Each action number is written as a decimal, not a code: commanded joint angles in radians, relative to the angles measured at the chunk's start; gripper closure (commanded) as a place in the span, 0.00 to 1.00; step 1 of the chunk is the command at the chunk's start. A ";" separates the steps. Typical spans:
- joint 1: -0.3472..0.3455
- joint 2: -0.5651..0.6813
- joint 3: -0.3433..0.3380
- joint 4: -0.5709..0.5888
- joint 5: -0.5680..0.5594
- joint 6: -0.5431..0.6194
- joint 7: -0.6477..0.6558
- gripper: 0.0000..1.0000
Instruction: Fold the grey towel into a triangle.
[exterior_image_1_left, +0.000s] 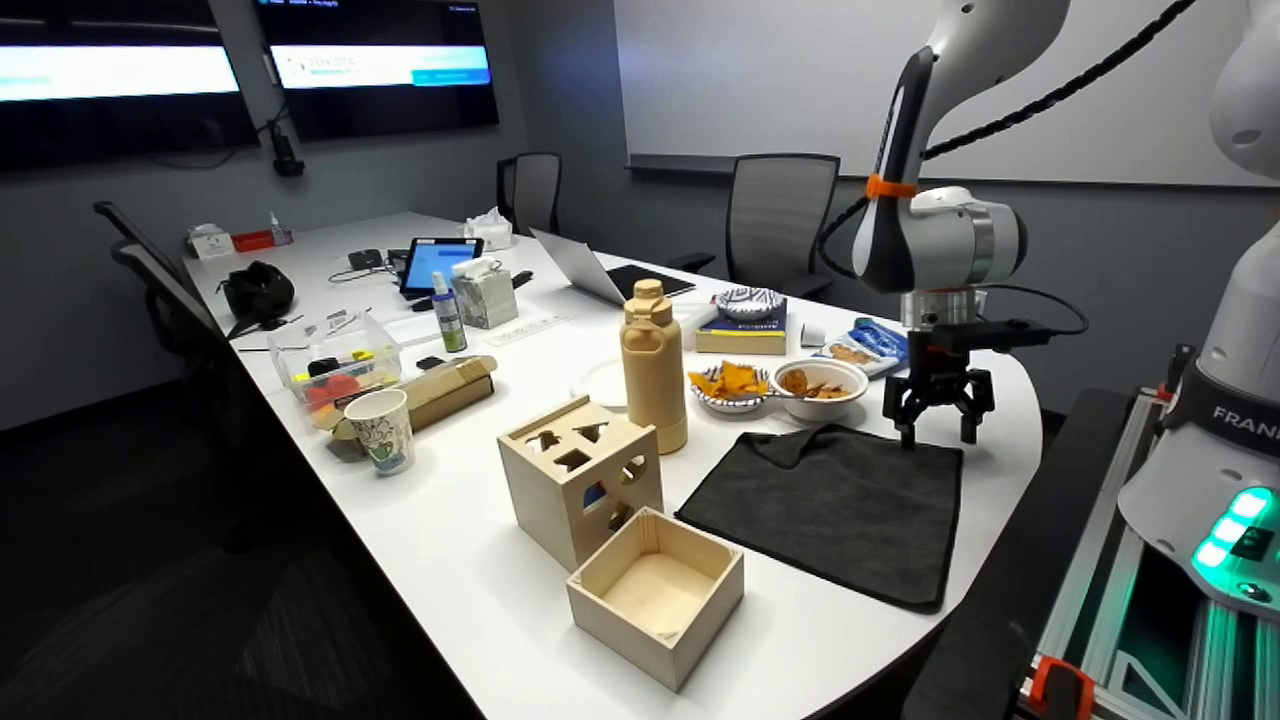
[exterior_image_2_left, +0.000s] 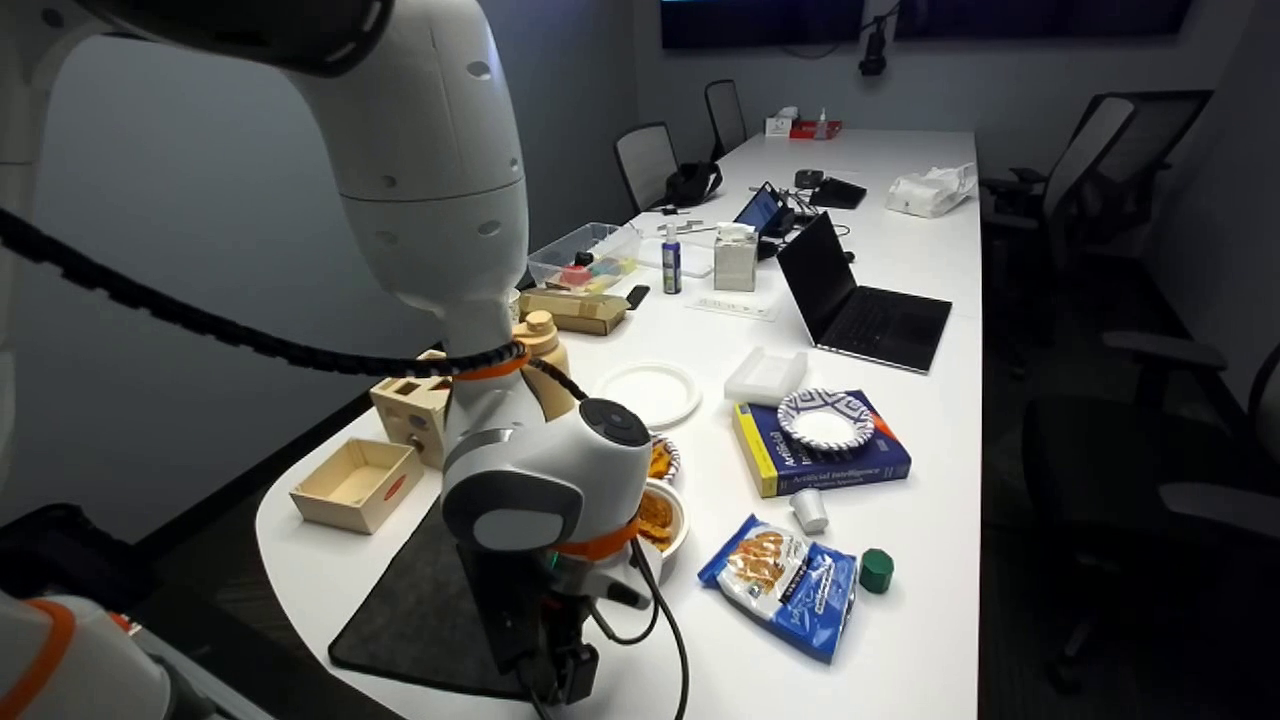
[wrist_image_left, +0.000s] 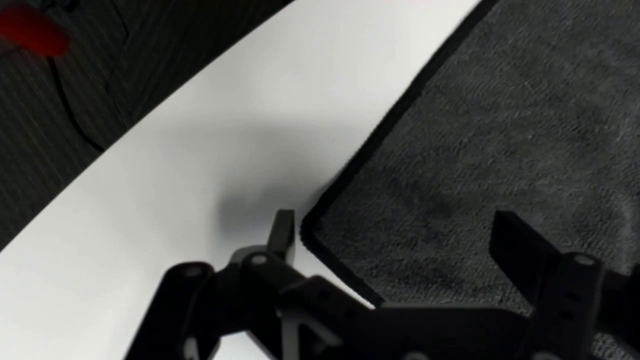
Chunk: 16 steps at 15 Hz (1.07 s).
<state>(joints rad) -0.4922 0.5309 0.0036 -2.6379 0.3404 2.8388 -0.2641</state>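
The gripper (exterior_image_1_left: 938, 439), spread wide (holding nothing), might close too high, missing the grey towel's (exterior_image_1_left: 830, 515) corner beneath it.

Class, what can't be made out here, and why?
Grey towel: partly hidden by the arm in an exterior view; cut off by edges in the wrist view.
Red object: blurred, cut off by the wrist view's left edge.
Spray bottle label: print too small, both exterior views.

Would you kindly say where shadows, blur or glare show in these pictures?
In the wrist view, soft shadow on the white tabletop beside the square charcoal cloth towel, rounded red object blurred; in an exterior view, white band looks washed out on the leftmost black rectangular screen.
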 joint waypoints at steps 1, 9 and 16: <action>-0.046 0.064 0.035 0.038 0.002 0.029 -0.008 0.00; -0.098 0.095 0.060 0.050 0.001 0.037 -0.012 0.34; -0.142 0.052 0.084 0.029 0.001 0.030 -0.011 0.88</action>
<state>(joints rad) -0.6037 0.5976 0.0683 -2.5953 0.3397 2.8479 -0.2641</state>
